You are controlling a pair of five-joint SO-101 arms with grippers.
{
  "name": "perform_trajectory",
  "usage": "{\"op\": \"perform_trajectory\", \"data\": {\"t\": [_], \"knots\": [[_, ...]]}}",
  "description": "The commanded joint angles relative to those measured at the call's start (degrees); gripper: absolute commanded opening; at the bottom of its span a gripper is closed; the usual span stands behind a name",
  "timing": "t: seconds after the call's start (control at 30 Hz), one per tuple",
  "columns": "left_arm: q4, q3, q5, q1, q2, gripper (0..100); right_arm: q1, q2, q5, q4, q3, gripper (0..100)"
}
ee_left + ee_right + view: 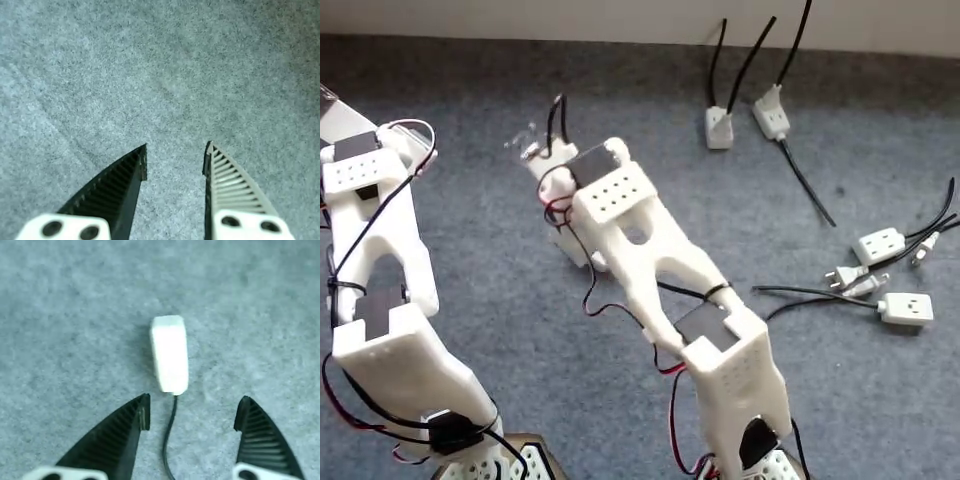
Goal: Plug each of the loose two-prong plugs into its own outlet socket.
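The left gripper point(175, 160) hangs over bare carpet point(100, 75) with its jaws apart and nothing between them. It is at the far left and well apart from every plug, so I think it cannot help soon.

The right gripper point(194, 412), at the middle of the scene, is also open, though not fully, and holds nothing. Just beyond its tips lies a white block point(170, 355). I cannot tell if it is a plug or a socket, because no prongs show. Its cable point(170, 440) runs back between the jaws. If the jaws close here, they may catch only the thin cable, and the block would swing or twist. A push forward may also slide the block on the carpet.

At the right, a loose plug point(850, 281) lies between two sockets point(878, 245) point(907, 308). The crossed cables there could drag a neighbour when one piece is lifted.
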State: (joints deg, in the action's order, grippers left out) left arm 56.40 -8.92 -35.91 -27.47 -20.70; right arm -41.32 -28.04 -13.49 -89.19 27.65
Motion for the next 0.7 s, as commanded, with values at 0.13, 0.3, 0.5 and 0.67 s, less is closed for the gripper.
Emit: {"op": "perform_trajectory", "data": {"t": [0.13, 0.3, 0.5, 0.67], "knots": [[-0.8, -0.7, -0.3, -0.3, 0.4, 20, -2.3, 3.5, -0.6, 15.4, -13.7, 27.5], [-0.8, -0.4, -0.3, -0.3, 0.4, 20, 4.4, 3.5, -2.6, 20.0, -16.4, 27.5], [-0.8, -0.5, -0.3, -0.3, 0.4, 20, 10.6, 4.0, -6.9, 18.9, -14.9, 27.5], [-0.8, -0.5, -0.3, -0.3, 0.4, 20, 11.4, 3.9, -7.0, 11.7, -7.4, 27.5]]}}
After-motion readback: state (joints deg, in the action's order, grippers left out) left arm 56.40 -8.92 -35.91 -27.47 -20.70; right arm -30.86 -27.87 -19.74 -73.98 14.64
